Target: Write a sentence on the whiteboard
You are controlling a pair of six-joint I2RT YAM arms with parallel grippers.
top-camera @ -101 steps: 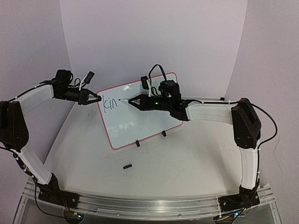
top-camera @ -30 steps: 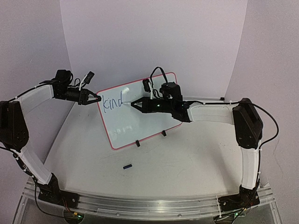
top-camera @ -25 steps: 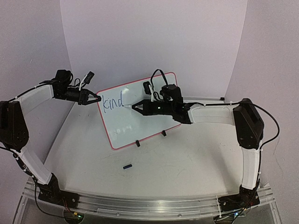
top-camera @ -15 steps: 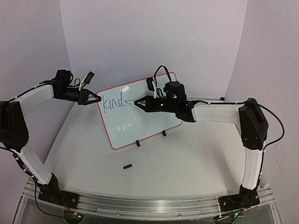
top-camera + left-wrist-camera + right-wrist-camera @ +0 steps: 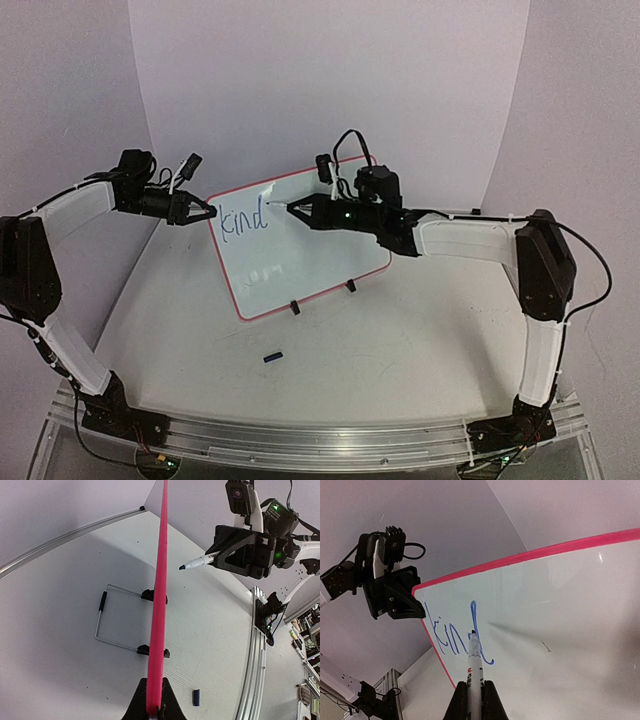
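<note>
The whiteboard (image 5: 300,268) stands tilted on two black feet at mid-table, with the red rim all round. The sentence (image 5: 243,220) reads only "kind" in dark blue at the board's upper left, and it also shows in the right wrist view (image 5: 452,635). My left gripper (image 5: 210,212) is shut on the board's left rim, which the left wrist view (image 5: 160,595) shows edge-on. My right gripper (image 5: 305,209) is shut on a white marker pen (image 5: 474,662). The pen's tip is at the board just right of the "d". I cannot tell whether it touches.
A small dark-blue marker cap (image 5: 272,356) lies on the table in front of the board and shows in the left wrist view (image 5: 196,697). A wire stand (image 5: 107,617) props the board from behind. Purple walls enclose the table, and a metal rail (image 5: 300,440) runs along the near edge.
The letters grew from "kin" to "kind". My right gripper then moved the pen up and to the right along the board. The left gripper and the board have not moved.
</note>
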